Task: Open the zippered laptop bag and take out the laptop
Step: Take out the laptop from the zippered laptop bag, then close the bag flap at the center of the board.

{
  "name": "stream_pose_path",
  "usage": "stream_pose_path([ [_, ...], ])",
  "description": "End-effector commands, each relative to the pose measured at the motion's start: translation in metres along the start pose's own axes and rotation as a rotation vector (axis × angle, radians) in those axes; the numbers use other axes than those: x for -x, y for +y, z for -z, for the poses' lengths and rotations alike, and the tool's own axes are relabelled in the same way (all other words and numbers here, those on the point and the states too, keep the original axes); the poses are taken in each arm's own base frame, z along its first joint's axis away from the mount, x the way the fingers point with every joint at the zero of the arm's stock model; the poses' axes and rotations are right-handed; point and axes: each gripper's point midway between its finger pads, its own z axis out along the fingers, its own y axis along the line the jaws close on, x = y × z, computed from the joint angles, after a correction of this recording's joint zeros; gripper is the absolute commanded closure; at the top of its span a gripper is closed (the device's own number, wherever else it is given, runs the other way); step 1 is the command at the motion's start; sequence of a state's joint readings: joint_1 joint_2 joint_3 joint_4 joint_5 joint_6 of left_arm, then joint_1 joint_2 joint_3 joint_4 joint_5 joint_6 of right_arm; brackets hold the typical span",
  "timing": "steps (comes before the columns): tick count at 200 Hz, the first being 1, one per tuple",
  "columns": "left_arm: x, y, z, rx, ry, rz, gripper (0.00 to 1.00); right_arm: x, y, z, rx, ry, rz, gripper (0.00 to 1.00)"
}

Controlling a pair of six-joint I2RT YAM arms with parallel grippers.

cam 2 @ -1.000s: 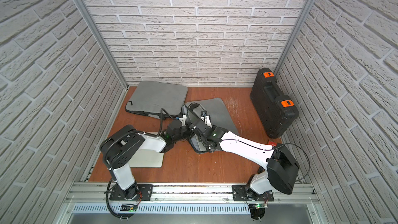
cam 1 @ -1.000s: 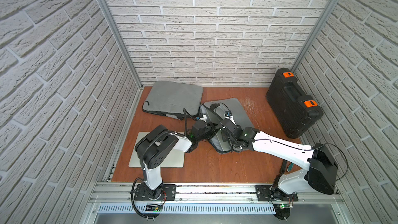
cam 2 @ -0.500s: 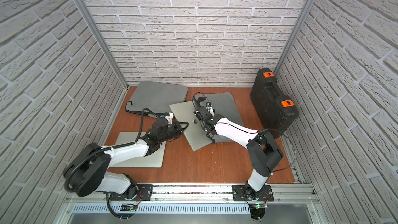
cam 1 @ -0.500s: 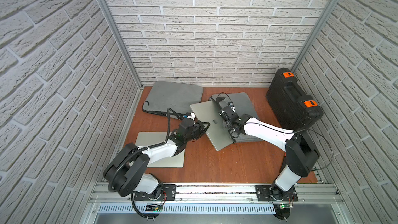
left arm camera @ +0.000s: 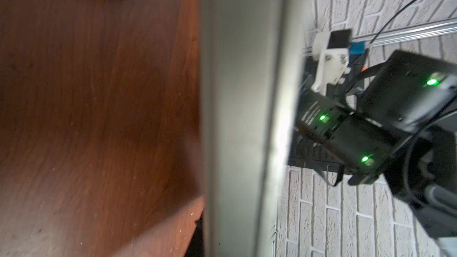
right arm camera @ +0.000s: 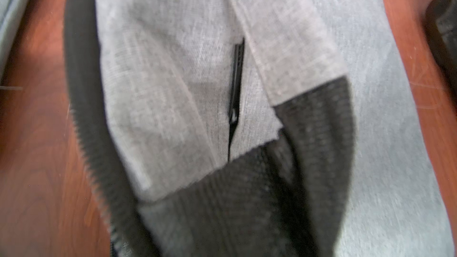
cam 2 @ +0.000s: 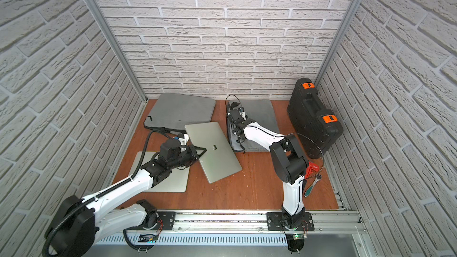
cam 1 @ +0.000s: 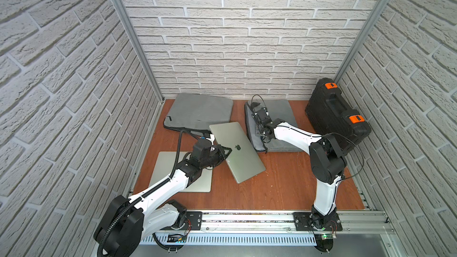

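Since half a second ago, the silver laptop point(cam 1: 237, 153) point(cam 2: 213, 153) has come fully off the grey laptop bag point(cam 1: 282, 119) point(cam 2: 262, 117), toward the robot's left and a little toward the front rail. At that time it lay half over the bag. The right arm has also pulled back along the bag toward the rear wall.

Now the laptop is held closed, lid up and turned at an angle, above the wooden table point(cam 1: 284, 184) point(cam 2: 247, 194), just beside the left edge of the bag. Whether the two touch, I cannot tell. The left gripper point(cam 1: 228, 150) point(cam 2: 202, 150) is clenched on the left long edge of the laptop, with one black finger lying over the lid near the logo. In the left wrist view this edge point(left arm camera: 242, 95) crosses the whole picture very close to the camera, with the table point(left arm camera: 99, 95) beside it.

The right gripper point(cam 1: 257, 117) point(cam 2: 235, 117) is over the left side of the bag with its jaws closed. Whether it pinches the fabric, I cannot tell. The right wrist view shows the grey cloth of the bag point(right arm camera: 173, 82), blurred, with the zipper point(right arm camera: 84, 132) undone and the dark mouth gaping.

A second laptop point(cam 1: 163, 169) point(cam 2: 146, 169) lies flat under the left arm. A second grey bag point(cam 1: 200, 110) point(cam 2: 183, 112) lies at the rear left. A black tool case point(cam 1: 333, 114) point(cam 2: 311, 119) with orange latches stands at the right wall. In a top view, a ratchet point(cam 2: 312, 181) lies near the right arm's base.
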State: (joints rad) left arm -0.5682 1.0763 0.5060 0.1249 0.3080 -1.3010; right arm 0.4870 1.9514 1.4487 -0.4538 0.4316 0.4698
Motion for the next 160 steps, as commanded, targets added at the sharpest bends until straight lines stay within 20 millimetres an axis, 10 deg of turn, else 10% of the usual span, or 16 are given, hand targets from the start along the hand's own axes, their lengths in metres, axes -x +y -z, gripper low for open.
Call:
stream_pose_path([
  [1,0.007,-0.051,0.015,-0.198,-0.01,-0.075,1.0,0.023,0.015,-0.003,0.087,-0.051,0.013,0.94],
  [160,-0.019,-0.031,-0.014,-0.228,0.169,-0.012,1.0,0.036,0.009,-0.047,0.01,-0.021,0.215,0.94],
])
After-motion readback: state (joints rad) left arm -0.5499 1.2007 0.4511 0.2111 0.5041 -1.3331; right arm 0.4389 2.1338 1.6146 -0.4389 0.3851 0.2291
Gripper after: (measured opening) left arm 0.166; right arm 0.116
